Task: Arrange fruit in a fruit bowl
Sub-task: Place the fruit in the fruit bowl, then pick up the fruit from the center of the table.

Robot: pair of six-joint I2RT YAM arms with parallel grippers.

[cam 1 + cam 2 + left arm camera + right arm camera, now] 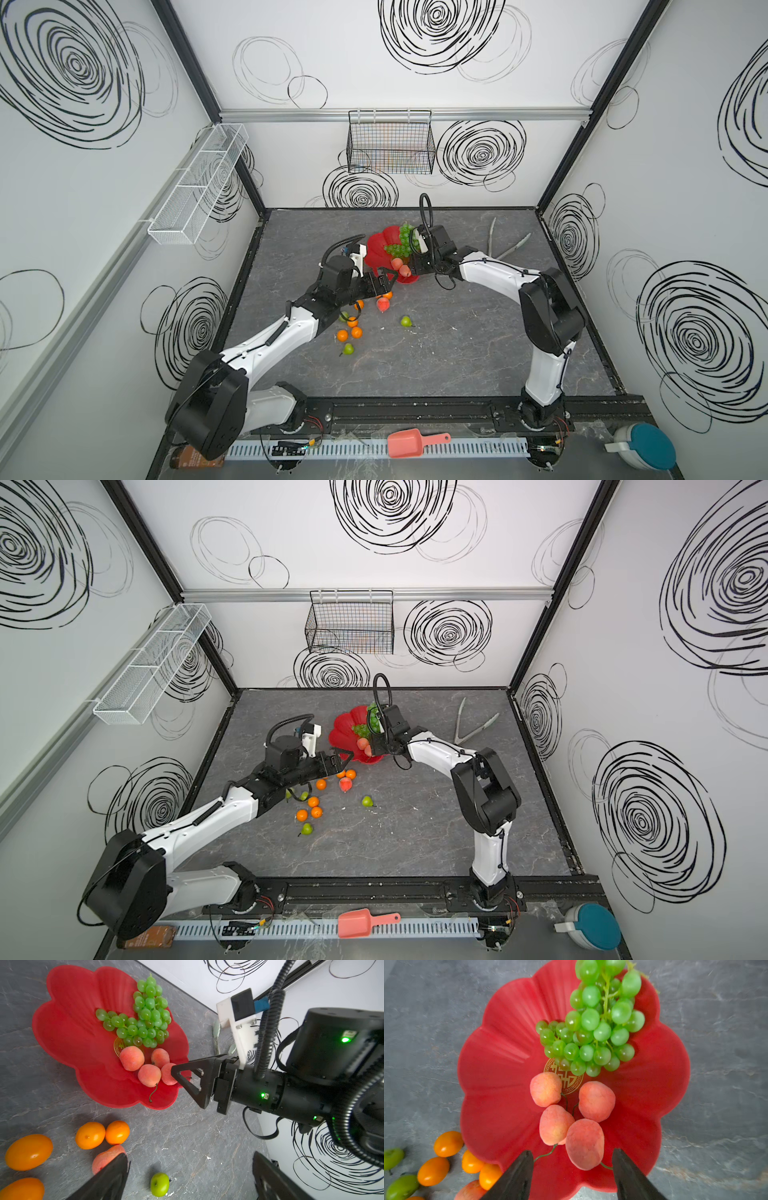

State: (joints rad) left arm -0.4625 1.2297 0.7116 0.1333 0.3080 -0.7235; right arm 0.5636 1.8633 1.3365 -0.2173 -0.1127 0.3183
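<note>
The red petal-rimmed fruit bowl [376, 249] [341, 729] [68, 1032] [500, 1084] lies on the grey table. It holds the green grapes [398, 244] [145, 1016] [593, 1028] and several pink peaches [132, 1058] [584, 1144]. My right gripper [572, 1152] [411, 270] hangs open over the bowl's near edge. Its fingers stand on either side of the nearest peach, apart from it. My left gripper [191, 1156] [385, 276] is open and empty above the table beside the bowl. Loose tangerines [352, 322] [90, 1135], a peach [382, 304] [108, 1159] and pears [406, 321] [159, 1184] lie in front of the bowl.
Metal tongs [511, 249] lie to the right of the bowl. A black wire basket [390, 143] hangs on the back wall and a white mesh basket [199, 183] on the left wall. A pink scoop [415, 442] and a teal-lidded container [644, 446] sit beyond the front rail.
</note>
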